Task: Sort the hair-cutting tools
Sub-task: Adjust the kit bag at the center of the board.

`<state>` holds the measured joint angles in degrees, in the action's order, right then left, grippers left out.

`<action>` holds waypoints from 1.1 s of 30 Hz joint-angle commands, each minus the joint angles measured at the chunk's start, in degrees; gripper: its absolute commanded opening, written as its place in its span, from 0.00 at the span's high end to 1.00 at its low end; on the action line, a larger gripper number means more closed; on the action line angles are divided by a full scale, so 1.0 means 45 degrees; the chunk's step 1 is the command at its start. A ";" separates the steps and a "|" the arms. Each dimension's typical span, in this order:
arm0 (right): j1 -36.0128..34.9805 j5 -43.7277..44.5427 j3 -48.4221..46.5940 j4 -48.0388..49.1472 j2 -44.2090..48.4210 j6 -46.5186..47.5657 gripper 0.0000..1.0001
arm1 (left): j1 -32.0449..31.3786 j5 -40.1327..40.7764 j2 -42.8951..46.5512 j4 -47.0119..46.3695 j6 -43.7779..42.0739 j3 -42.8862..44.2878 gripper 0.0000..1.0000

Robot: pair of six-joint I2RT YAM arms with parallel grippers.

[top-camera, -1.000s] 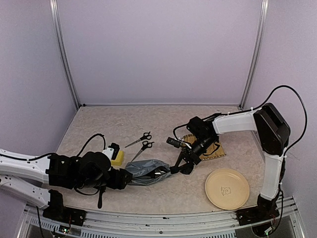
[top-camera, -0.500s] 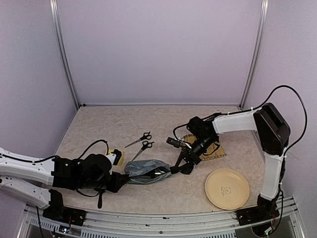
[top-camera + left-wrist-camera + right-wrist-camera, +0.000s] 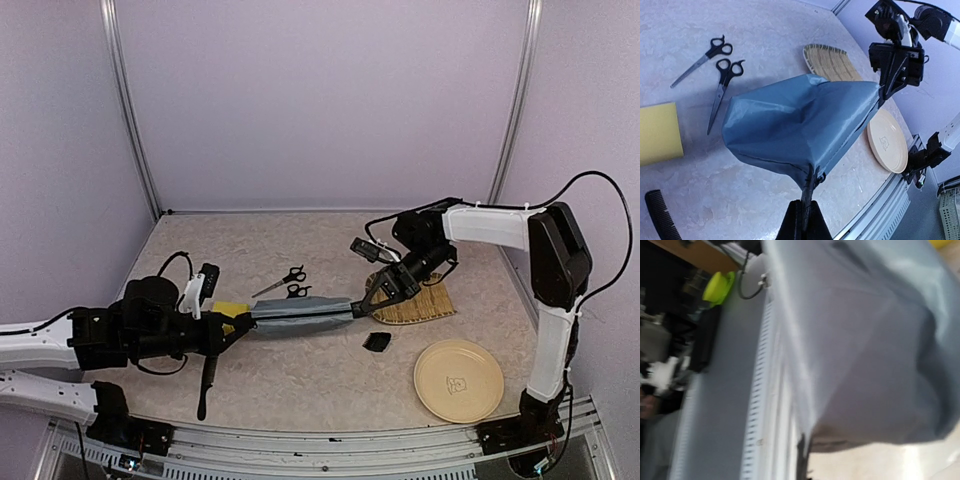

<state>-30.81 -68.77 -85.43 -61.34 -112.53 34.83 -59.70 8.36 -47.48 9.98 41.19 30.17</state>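
**— How far along is the sorting?**

— Early, I'd judge. Biggest thing first: I have the grey-blue pouch [image 3: 300,315] strung clear of the table [image 3: 300,240] between both arms. My left gripper [image 3: 237,328] is pinched tight on its left end, right at the zip seam from what my wrist view shows. My right gripper [image 3: 372,302] is clamped hard on the opposite end, just beside the woven mat [image 3: 418,305].

**— Anything inside it?**

— I can't tell, because its opening looks closed. I can't find the electric clipper anywhere either.

**— And the rest?**

— All loose, nothing grouped that I can see. The long comb [image 3: 207,385] lies near the front edge under my left arm. The two scissors [image 3: 287,286] lie side by side behind the pouch, near the yellow sponge [image 3: 228,309]. The clipper guard [image 3: 377,342] sits alone in front of the mat, left of the plate [image 3: 458,380]. So I reckon every tool I can see has yet to be placed.
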 commanded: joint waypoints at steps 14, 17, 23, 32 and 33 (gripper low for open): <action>0.0174 -0.0095 0.1332 -0.1187 -0.0555 -0.0331 1.00 | 0.0894 -0.3613 -0.3191 0.1892 0.0074 0.1427 1.00; 0.0049 -0.0079 0.1329 -0.1581 -0.0727 -0.0094 1.00 | 0.1171 -0.4739 -0.3298 0.1972 0.0151 0.1644 1.00; -0.0130 0.0188 0.1267 -0.1359 -0.0666 -0.0387 0.96 | 0.1722 -0.5420 -0.3614 0.2060 0.0383 0.2245 1.00; -0.0019 0.0662 -0.1454 -0.2557 -0.2106 -0.0067 0.73 | 0.3208 -0.5408 -0.5419 0.3918 -0.1277 0.4335 0.57; 0.0014 0.0762 -0.1598 -0.2811 -0.1949 0.0075 0.70 | 0.3209 -0.5219 -0.5431 0.4404 -0.1540 0.4877 0.54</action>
<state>-31.00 -66.67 -88.51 -69.76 -122.54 33.63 -45.54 -16.05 -71.81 23.81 39.03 44.21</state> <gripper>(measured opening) 0.256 0.420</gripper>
